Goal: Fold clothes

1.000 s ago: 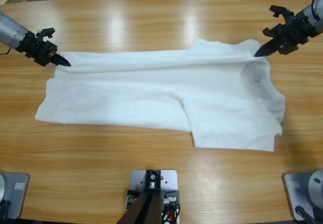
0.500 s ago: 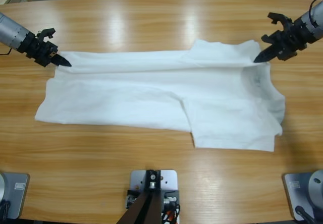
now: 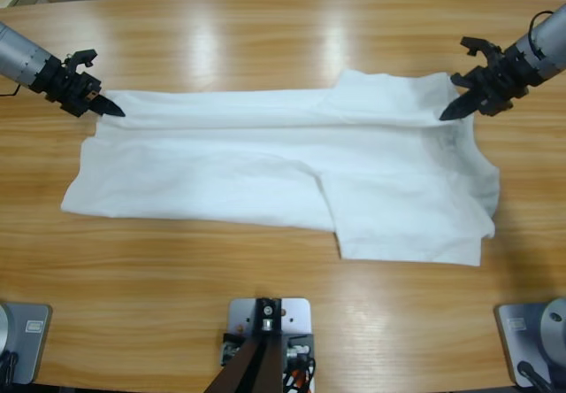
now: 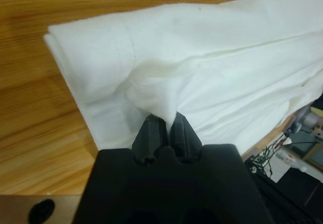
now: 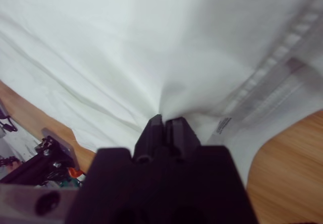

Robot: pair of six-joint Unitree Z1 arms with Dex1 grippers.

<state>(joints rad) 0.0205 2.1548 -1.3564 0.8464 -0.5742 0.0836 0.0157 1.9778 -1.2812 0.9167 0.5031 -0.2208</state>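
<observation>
Inside the neck, a small white label (image 5: 223, 125) carries dark print too fine to read; it sits just beside the ribbed collar band (image 5: 282, 70) in the right wrist view. No other writing shows on the cloth. Plain and white, the T-shirt (image 3: 292, 176) lies lengthwise across the middle of the wooden table (image 3: 265, 39), folded along its far long edge, with one short sleeve lapped flat over the body near the front. Soft creases run along its length. At the hem end, the left gripper (image 3: 113, 108) has its black jaws closed on a pinch of fabric, which bunches up between the tips. At the collar end, the right gripper (image 3: 447, 112) likewise clamps a puckered fold beside the neckline.
</observation>
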